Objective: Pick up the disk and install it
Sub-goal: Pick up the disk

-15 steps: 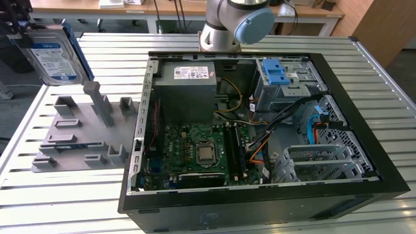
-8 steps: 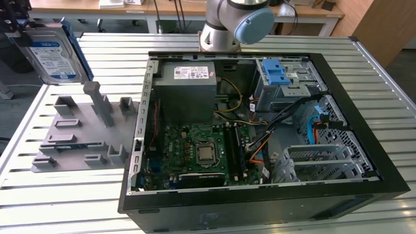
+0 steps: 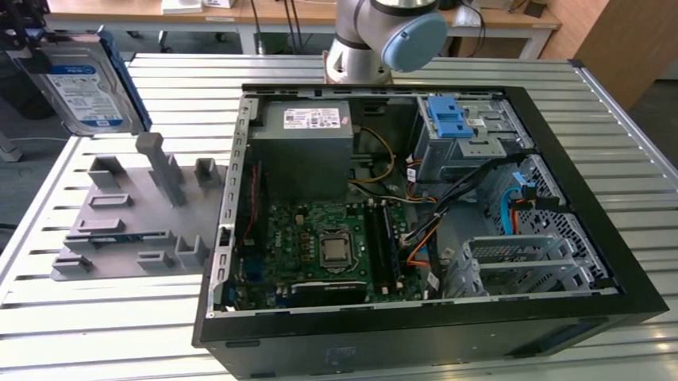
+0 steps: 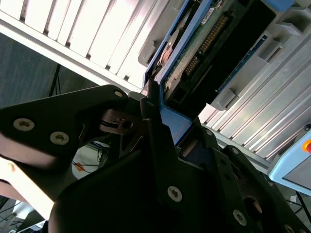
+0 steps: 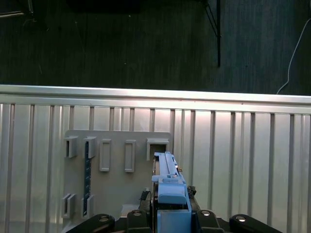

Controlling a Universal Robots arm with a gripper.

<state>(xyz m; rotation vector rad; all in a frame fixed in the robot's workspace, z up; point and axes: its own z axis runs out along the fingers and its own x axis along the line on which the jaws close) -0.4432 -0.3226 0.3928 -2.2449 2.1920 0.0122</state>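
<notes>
The disk [image 3: 79, 83], a silver drive with a white-and-blue label in a blue carrier frame, hangs upright in the air at the exterior view's far left, above the slatted table. My gripper [image 3: 30, 38] is shut on its upper end. In the first wrist view the disk [image 5: 167, 187] shows edge-on with its blue frame between my gripper [image 5: 170, 216] fingers, above the grey fixture plate [image 5: 119, 189]. The second wrist view has the disk's [image 4: 214, 53] green circuit side and blue frame clamped by my gripper [image 4: 156, 114].
An open black computer case [image 3: 424, 325] lies on the table, at the exterior view's right of the disk. Inside are a drive cage with blue latches [image 3: 461, 127], a grey power-supply box [image 3: 307, 139], a motherboard [image 3: 329, 246] and cables. The fixture plate [image 3: 132, 210] has upright blocks.
</notes>
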